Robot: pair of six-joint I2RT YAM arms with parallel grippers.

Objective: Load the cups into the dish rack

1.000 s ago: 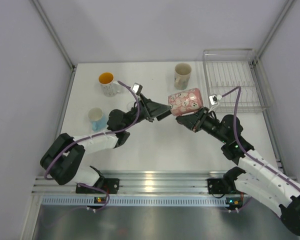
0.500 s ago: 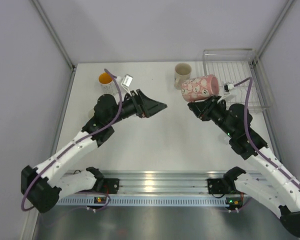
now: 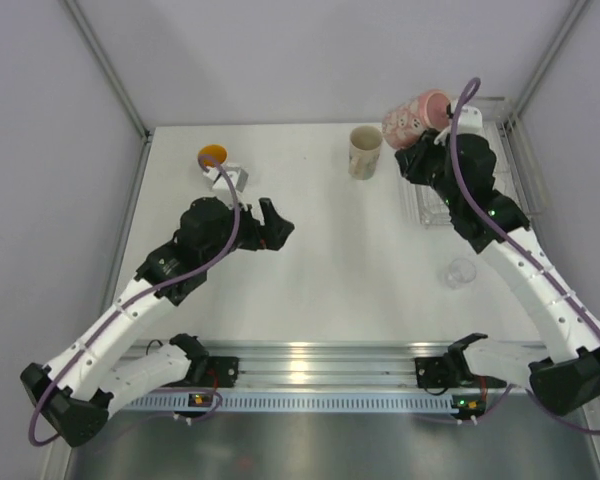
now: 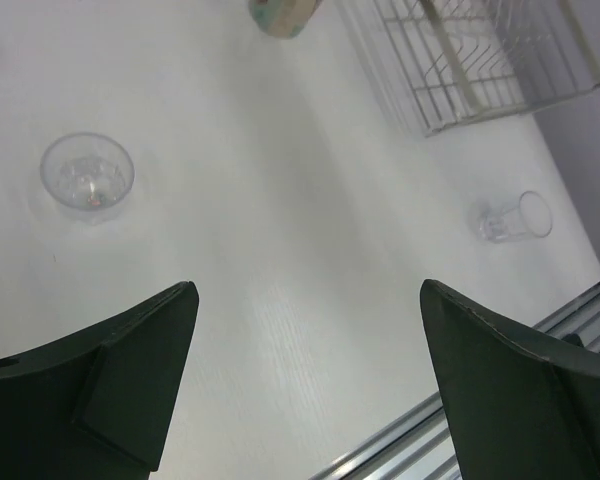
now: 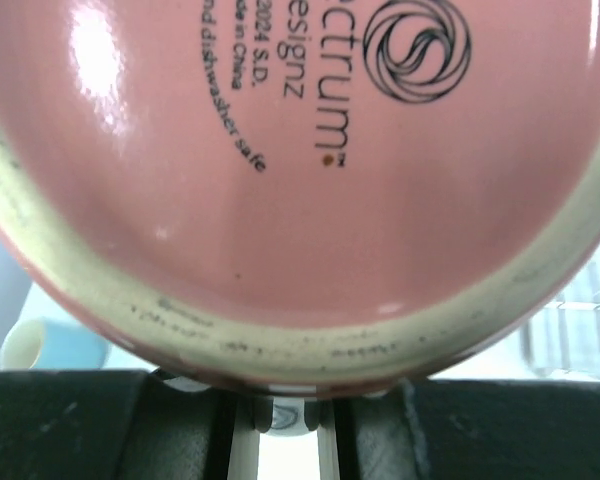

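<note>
Beginning at the near edge: a metal rail (image 3: 310, 362) carrying both arm bases. Just beyond, on the right of the white table (image 3: 330, 290), a clear glass (image 3: 460, 272), lying on its side to judge by the left wrist view. Left of centre, hovering above the tabletop, the left gripper (image 4: 307, 295), fingers spread wide and grasping nothing. Below it in the wrist view, a second clear glass (image 4: 87, 175) standing upright, apart from both fingers. Farther back on the left, the white mug with orange inside (image 3: 212, 156), upright, partly hidden behind the left wrist. Farther back near the middle, the cream mug (image 3: 365, 150), upright on the table, just left of the dish rack (image 4: 480, 60). At the far right, the right gripper (image 5: 280, 410) clamped on the pink mug (image 3: 420, 112), tipped over with its printed base filling the wrist view. Lifted at the rack's far left corner, not yet set down inside.
</note>
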